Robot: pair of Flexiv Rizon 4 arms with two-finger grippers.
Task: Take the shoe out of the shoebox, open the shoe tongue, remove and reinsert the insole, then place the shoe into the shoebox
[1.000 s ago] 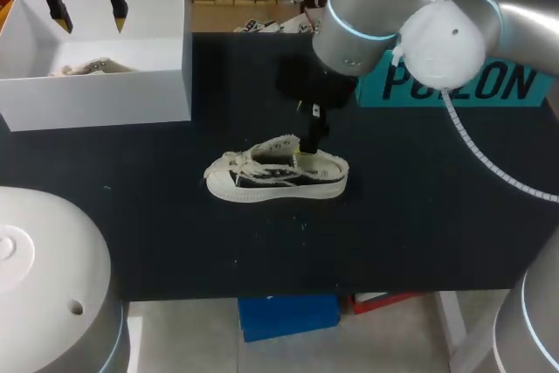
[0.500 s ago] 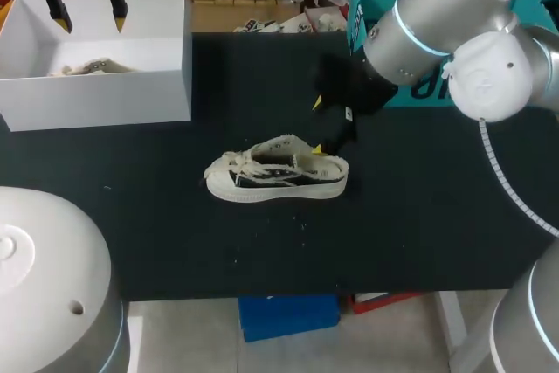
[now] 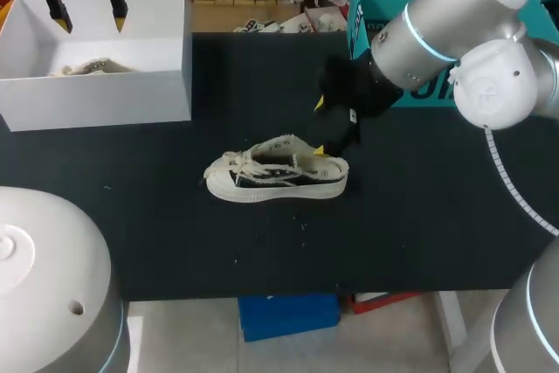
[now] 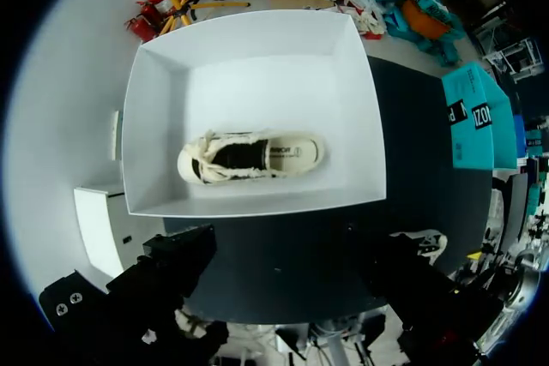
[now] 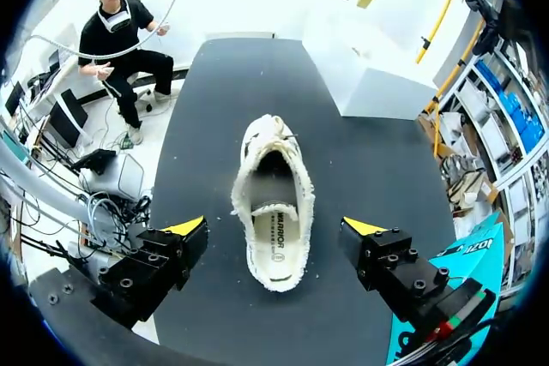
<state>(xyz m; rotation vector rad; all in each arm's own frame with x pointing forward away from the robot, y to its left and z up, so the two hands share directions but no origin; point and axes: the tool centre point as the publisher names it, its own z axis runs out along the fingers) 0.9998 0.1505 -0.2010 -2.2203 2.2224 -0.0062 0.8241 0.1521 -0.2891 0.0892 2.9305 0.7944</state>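
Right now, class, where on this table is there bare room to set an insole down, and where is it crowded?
Bare table lies along the near edge before the shoe, and between shoe and shoebox. Crowded: the shoe's heel, where the open right hand hovers.

Light falls evenly from above, and the head view is bright. The matte black counter (image 3: 419,216) swallows the light, showing no glare and barely any shadow under the shoe (image 3: 275,176). The white shoebox (image 3: 96,98) glows at upper left, its front wall a shade greyer. Soft highlights sit on the right arm (image 3: 454,24) at upper right. In the left wrist view the left tool (image 4: 287,297) is dark and nearly featureless, while the shoebox interior ahead of it is evenly lit.
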